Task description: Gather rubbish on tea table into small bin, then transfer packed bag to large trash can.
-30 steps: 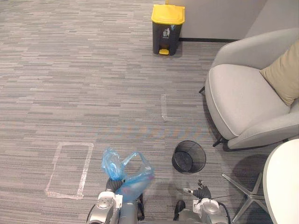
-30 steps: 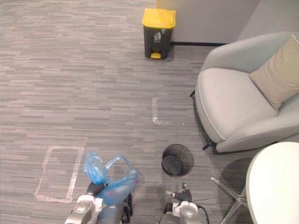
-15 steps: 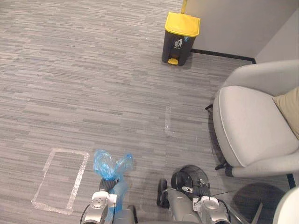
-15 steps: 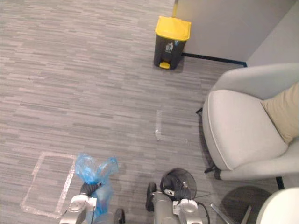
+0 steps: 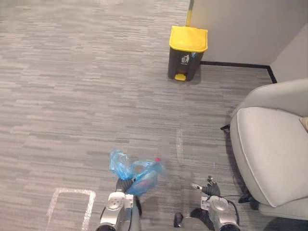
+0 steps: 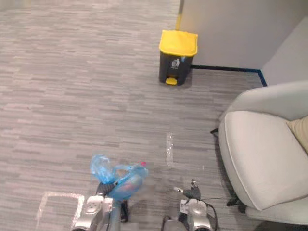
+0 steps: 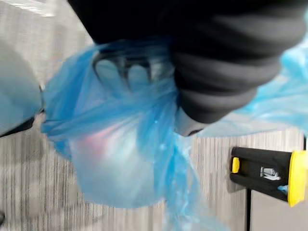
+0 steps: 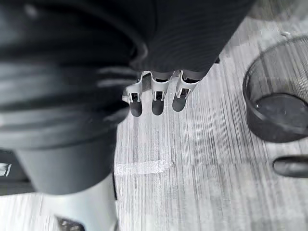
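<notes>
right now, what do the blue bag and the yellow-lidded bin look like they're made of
Blue bag: most likely thin, glossy plastic film. It crumples into folds, and the fingers of the left hand show dimly through it.
Yellow-lidded bin: probably hard moulded plastic, smooth with a faint sheen. It has a dark body and a yellow lid and pedal, with no metallic shine.
</notes>
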### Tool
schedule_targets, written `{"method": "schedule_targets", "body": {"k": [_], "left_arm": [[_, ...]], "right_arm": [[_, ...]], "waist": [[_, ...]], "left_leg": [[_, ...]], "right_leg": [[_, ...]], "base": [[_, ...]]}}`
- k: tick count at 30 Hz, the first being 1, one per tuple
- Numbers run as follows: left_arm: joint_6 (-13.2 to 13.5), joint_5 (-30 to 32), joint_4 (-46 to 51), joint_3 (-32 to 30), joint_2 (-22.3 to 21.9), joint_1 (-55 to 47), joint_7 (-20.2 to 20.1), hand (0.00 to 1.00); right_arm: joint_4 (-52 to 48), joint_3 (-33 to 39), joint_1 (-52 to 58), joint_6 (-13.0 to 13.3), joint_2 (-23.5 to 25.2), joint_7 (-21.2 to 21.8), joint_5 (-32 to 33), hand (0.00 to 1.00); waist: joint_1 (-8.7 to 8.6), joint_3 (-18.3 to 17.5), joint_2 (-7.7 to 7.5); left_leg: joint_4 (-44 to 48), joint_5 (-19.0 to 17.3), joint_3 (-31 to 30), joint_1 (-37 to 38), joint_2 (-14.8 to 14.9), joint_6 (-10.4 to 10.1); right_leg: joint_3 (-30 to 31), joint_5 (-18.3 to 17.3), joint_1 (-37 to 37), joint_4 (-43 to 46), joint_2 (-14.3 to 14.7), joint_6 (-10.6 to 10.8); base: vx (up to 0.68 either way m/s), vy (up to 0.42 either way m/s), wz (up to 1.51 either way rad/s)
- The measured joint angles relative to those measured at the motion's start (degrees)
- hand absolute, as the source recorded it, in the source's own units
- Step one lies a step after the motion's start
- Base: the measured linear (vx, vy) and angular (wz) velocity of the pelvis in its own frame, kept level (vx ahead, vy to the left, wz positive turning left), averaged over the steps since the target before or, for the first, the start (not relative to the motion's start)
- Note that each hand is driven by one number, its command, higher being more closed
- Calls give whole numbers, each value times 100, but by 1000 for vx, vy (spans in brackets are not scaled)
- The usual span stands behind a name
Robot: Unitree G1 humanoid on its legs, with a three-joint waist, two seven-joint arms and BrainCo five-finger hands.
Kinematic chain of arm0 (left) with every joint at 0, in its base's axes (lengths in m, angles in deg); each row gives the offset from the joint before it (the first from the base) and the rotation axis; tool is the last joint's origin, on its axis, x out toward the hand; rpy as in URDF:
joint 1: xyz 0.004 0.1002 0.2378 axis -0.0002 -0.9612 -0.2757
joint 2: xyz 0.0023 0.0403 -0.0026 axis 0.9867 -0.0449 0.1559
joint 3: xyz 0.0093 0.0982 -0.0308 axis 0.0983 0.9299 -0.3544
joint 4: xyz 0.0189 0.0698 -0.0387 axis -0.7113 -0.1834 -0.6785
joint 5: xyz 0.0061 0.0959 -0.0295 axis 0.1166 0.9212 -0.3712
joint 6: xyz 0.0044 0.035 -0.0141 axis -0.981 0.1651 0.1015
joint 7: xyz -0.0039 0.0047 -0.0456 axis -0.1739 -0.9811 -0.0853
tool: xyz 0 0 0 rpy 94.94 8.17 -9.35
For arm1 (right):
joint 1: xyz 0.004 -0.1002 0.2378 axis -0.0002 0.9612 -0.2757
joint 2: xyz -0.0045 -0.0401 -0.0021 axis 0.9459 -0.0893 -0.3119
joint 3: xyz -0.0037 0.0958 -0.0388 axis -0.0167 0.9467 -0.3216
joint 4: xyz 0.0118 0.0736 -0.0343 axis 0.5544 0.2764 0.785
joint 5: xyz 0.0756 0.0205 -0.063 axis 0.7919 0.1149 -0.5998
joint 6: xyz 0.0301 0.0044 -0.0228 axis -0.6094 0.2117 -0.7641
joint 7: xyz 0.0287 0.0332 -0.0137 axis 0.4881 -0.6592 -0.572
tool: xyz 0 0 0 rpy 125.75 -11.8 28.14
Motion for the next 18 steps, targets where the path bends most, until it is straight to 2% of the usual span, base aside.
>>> {"method": "schedule_targets", "body": {"k": [1,3,4,5,6,7,8,10,12,13,14,15,16,17,18], "left_arm": [[0,0,-9,4,26,33,-1,100],[-21,8,-22,4,160,1,-4,100],[-25,8,-30,3,171,-17,-4,100],[-56,11,-70,3,217,-94,-4,100],[-83,13,-78,48,252,-158,0,100],[-84,14,-75,101,264,-165,-2,100],[-84,12,-79,174,322,-166,1,100],[-88,-4,-122,210,350,-158,22,100],[-87,-10,-137,171,421,-100,85,100],[-87,-12,-149,134,416,-83,106,100],[-87,-14,-175,62,406,-58,122,100],[-81,-13,-185,30,468,-51,127,100],[-96,-14,-313,56,388,18,140,100],[-75,-14,-297,48,375,0,118,100],[-72,-13,-293,33,391,3,122,100]], "right_arm": [[17,5,18,-1,12,-2,-1,0],[74,0,12,-15,76,8,-9,0],[75,0,7,-15,85,9,-9,0],[79,-4,-15,-14,117,15,-10,0],[79,-13,-7,-12,123,22,-21,0],[78,-20,9,-9,112,24,-24,0],[94,-34,-12,-10,104,28,-35,0],[194,-91,-8,-22,106,31,-53,0],[249,-234,-5,-53,92,32,-74,0],[241,-232,-25,-58,79,32,-88,0],[245,-239,-59,-62,44,32,-126,0],[260,-244,-43,-62,3,30,-157,0],[402,-236,-23,-69,-132,30,-173,0],[419,-199,-47,-84,-166,27,-180,0],[403,-126,-98,-84,-185,7,-180,0]], "waist": [[-7,-7,-13],[10,-14,-36],[13,-14,-36],[46,-10,-29],[30,-15,-35],[-3,-16,-40],[-8,-9,-39],[-30,-7,-45],[-118,17,-16],[-126,26,-8],[-163,43,-2],[-186,31,-154],[-261,79,51],[-201,48,110],[-199,61,127]], "left_leg": [[44,-31,31,-2,-47,55],[318,-410,335,188,-85,227],[315,-441,367,230,-86,238],[266,-550,529,477,-77,255],[150,-646,664,742,-51,305],[90,-681,702,833,-61,308],[-5,-780,763,1023,-77,351],[-165,-944,828,1327,-85,359],[-503,-1008,890,1684,-46,287],[-576,-1029,894,1775,-31,251],[-658,-1079,892,1907,15,166],[-801,-1143,797,2112,-77,55],[-946,-1157,439,2291,-6,-45],[-1057,-1062,258,2307,-7,6],[-1098,-915,75,2332,7,-129]], "right_leg": [[-1,1,12,5,-32,4],[251,13,-52,397,-196,93],[291,13,-77,489,-199,97],[501,18,-302,1101,-204,141],[607,124,-695,2102,-241,345],[605,220,-867,2475,-269,507],[597,262,-1234,3256,-319,574],[357,-204,-1712,3748,-282,252],[-181,-352,-2311,3252,-90,-75],[-291,-305,-2430,2963,-2,-136],[-446,-94,-2536,2321,134,-205],[-501,658,-2487,1386,214,-340],[-647,858,-2238,1278,352,-555],[-652,805,-2268,1354,408,-594],[-688,604,-2347,1624,410,-758]], "base": [[315,253,-6],[238,147,-43],[249,174,-71],[213,127,-63],[254,142,-60],[192,63,-36],[168,49,-25],[228,16,-32],[327,-89,-15],[331,-131,1],[322,-112,15],[518,-147,36],[457,-93,25],[449,-85,17],[418,-120,5]]}}
